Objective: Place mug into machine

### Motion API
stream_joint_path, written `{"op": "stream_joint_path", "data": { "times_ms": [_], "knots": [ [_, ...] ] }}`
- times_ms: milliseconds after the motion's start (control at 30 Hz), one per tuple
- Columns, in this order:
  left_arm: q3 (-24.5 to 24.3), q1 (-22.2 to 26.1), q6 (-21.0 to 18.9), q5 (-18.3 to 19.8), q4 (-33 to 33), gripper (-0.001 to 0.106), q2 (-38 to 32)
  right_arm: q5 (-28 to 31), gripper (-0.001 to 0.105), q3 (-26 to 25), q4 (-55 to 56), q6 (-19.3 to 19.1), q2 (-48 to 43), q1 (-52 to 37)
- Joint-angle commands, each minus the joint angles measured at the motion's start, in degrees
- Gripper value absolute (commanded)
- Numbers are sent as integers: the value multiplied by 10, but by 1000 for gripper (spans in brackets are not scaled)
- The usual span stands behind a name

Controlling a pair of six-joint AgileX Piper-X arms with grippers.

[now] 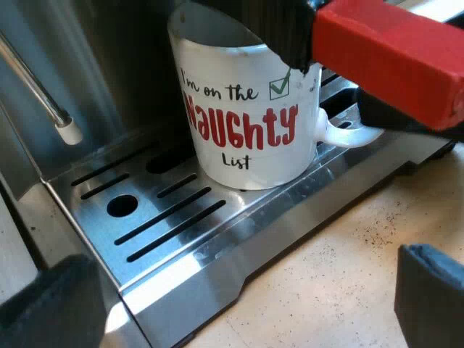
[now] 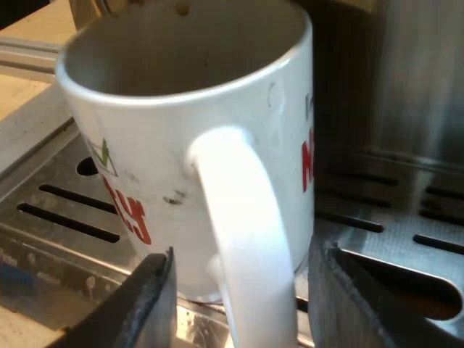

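Left wrist view: the mug [image 1: 246, 138] stands upright on the machine's slotted drip tray [image 1: 167, 239], its base appearing to rest flat on the metal. The red end of the holder's handle [image 1: 391, 58] juts out over the mug's rim on the side of its white loop. A steam pipe [image 1: 43, 94] hangs well apart from the mug. The left gripper [image 1: 239, 297] is spread wide with nothing between its fingers, low near the tray's front lip, over the speckled table [image 1: 326, 290].

Right wrist view: the right gripper [image 2: 243, 304] straddles the mug's handle [image 2: 239, 217], one finger on each side, with a narrow gap showing at both. It appears parted and not pressing. The mug [image 2: 181, 145] sits on the tray [image 2: 377, 217] and looks empty.

Findings: placement looks not quite done, with a shift farther in along the tray, release and retreat remaining. The main risk is a finger catching the loop on the way out, since clearance is slight. That would turn or drag the mug off its spot under the holder. An upward retreat risks striking the red handle.
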Motion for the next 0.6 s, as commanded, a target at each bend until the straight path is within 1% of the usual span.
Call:
{"op": "stream_joint_path", "data": {
  "times_ms": [33,167,233,300,467,600],
  "knots": [
    [0,-3,-7,3,-10,82,0,-4,43,-20,-16,-7,19,0],
    [0,-3,-7,3,-10,82,0,-4,43,-31,-16,-7,32,0],
    [0,-3,-7,3,-10,82,0,-4,43,-65,-16,-7,63,0],
    [0,-3,-7,3,-10,82,0,-3,43,-86,-15,-7,84,0],
    [0,-3,-7,3,-10,82,0,4,43,-124,-9,-7,109,0],
    [0,-3,-7,3,-10,82,0,4,43,-154,18,-7,118,0]
  ]
}}
